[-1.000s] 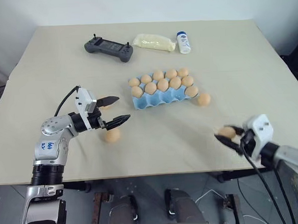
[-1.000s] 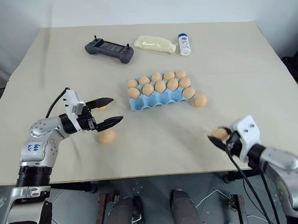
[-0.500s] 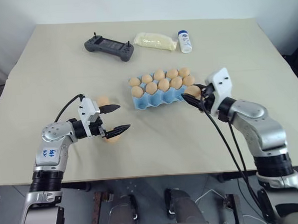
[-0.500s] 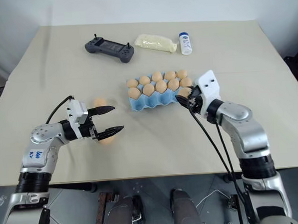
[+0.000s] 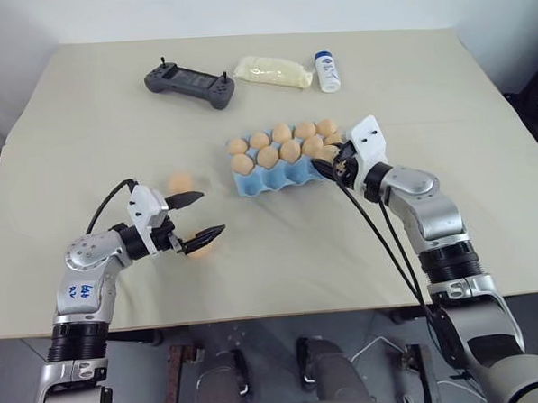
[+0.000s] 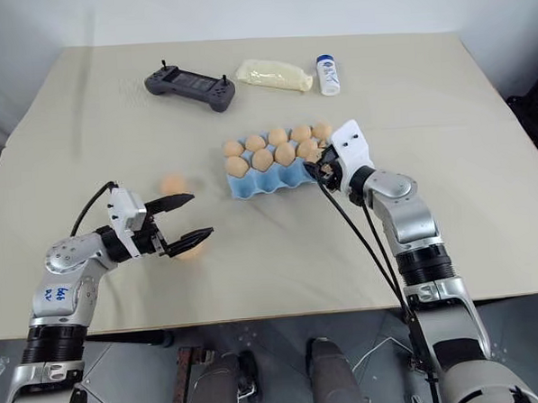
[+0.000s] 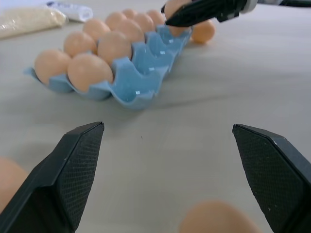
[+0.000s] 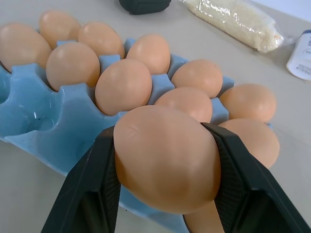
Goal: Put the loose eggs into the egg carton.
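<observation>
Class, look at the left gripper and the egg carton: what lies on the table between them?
Bare table. The left wrist view shows nothing between the open left gripper and the egg carton; two loose eggs lie beside its fingers.

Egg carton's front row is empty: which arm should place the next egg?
Right. The right gripper is shut on an egg right above the egg carton. The left gripper is open beside two loose eggs on the table, well short of the carton.
</observation>
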Action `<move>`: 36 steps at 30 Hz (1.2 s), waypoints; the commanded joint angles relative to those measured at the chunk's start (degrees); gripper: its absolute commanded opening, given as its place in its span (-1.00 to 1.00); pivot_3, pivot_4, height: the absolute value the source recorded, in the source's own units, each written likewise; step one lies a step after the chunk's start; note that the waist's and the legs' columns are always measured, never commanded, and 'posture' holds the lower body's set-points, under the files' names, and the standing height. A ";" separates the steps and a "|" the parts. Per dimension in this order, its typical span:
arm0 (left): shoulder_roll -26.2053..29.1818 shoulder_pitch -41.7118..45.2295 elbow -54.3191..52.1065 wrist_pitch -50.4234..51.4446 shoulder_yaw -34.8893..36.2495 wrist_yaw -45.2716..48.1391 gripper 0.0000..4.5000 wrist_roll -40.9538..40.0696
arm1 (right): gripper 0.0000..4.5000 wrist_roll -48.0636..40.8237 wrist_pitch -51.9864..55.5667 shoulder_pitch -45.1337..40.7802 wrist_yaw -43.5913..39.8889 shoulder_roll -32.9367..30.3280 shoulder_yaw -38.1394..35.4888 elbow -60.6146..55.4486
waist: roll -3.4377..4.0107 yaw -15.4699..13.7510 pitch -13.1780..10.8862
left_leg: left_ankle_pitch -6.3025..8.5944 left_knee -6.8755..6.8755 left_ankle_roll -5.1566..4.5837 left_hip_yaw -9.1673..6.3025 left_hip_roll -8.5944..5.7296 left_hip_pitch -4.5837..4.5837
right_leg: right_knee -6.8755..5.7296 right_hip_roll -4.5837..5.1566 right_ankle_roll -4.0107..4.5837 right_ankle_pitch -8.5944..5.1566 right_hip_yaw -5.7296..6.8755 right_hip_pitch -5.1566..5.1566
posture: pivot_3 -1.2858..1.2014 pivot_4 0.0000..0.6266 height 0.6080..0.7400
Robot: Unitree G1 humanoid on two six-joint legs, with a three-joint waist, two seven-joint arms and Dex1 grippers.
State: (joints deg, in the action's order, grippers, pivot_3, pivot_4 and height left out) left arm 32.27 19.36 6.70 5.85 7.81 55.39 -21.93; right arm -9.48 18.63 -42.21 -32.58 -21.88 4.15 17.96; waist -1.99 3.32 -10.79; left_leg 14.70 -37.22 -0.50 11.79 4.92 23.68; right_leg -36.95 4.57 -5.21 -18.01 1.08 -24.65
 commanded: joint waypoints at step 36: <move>-2.03 0.99 -6.01 3.93 -0.32 1.86 1.00 -5.84 | 0.98 -19.09 17.18 45.49 -13.15 -22.44 -30.67 -40.84 | 0.04 -0.25 -0.01 | 0.31 0.10 0.12 -0.09 -0.08 -0.36 | 0.35 0.01 0.02 0.04 0.11 0.43 | 0.03 -0.52 1.00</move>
State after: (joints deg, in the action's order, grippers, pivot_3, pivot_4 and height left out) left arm 30.06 19.39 1.06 10.82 7.56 56.26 -26.84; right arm -27.18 35.54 3.31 -46.40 -43.85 -24.02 -19.97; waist -1.96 3.06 -10.80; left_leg 15.00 -37.15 -0.39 11.69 4.84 23.33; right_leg -36.61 4.57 -5.18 -17.97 1.19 -24.22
